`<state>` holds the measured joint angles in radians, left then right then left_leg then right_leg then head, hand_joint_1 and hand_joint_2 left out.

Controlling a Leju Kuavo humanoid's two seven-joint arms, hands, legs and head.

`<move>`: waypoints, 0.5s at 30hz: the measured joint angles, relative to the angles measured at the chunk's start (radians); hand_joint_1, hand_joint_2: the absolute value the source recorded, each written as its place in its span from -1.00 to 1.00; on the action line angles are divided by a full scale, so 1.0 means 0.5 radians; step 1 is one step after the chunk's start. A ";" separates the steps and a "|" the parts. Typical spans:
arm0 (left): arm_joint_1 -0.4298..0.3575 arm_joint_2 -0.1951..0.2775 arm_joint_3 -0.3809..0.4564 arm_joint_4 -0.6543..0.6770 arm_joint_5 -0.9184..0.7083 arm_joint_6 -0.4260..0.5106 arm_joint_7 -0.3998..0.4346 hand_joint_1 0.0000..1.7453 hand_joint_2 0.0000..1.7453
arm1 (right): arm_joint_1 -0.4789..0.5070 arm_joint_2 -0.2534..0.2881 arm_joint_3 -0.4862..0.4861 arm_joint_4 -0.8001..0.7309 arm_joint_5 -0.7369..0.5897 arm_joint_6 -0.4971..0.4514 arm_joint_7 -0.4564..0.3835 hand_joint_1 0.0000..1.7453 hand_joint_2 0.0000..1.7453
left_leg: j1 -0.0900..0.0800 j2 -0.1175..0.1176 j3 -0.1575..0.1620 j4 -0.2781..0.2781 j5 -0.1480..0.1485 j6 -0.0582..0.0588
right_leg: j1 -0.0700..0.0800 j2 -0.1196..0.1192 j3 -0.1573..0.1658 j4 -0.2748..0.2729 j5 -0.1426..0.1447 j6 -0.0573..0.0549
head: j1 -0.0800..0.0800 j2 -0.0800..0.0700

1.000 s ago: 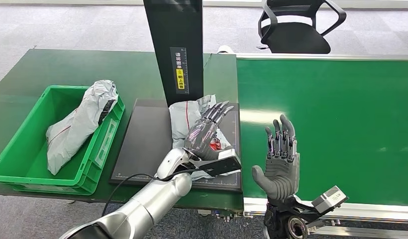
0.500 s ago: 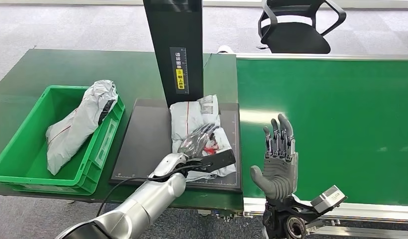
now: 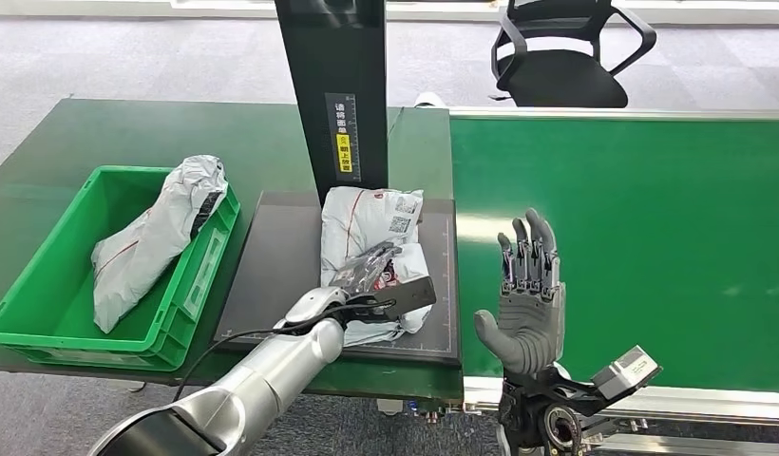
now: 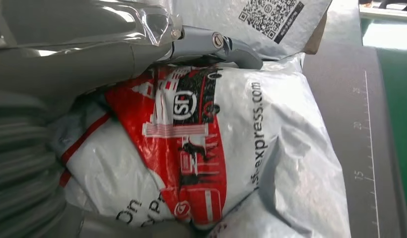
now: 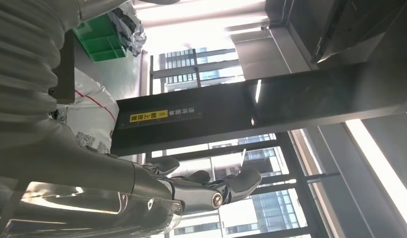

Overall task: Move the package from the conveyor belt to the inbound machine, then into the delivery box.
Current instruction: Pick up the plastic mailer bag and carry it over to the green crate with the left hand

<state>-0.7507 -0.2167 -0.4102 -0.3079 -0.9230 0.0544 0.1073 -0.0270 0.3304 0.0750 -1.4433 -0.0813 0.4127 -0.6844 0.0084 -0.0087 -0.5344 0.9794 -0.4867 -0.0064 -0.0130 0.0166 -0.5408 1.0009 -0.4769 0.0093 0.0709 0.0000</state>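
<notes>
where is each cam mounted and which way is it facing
Head view: high on the body, looking forward and down at the package on the scanner pad; both arms show.
Left wrist view: behind the left hand, close on the package.
Right wrist view: behind the raised right hand, facing the scanner post.
Shared: the package lies in all three.

Green table [image 3: 101, 133] bears crate [image 3: 44, 313] and scanner platform [image 3: 272, 275].
</notes>
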 joint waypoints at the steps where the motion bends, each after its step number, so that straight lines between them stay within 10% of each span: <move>1: 0.000 0.001 0.004 0.001 -0.004 0.009 -0.007 0.83 1.00 | -0.001 0.000 0.003 0.000 -0.001 -0.005 0.004 -1.00 1.00 | 0.000 0.000 0.001 0.000 0.000 0.000 | 0.000 0.000 0.001 0.000 0.000 0.000 | 0.000 0.000; 15: 0.047 -0.013 0.123 0.002 -0.010 0.434 -0.370 0.99 1.00 | 0.003 0.001 0.027 -0.017 -0.003 -0.023 0.022 -1.00 1.00 | 0.000 -0.004 -0.007 0.001 0.003 -0.002 | 0.000 -0.002 -0.011 0.000 0.002 0.000 | 0.000 0.000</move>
<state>-0.7273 -0.2234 -0.3489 -0.3071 -0.9278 0.2714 -0.0776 -0.0254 0.3307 0.0885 -1.4517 -0.0829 0.4012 -0.6731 0.0084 -0.0104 -0.5379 0.9799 -0.4851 -0.0073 -0.0131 0.0157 -0.5461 1.0011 -0.4761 0.0093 0.0708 0.0000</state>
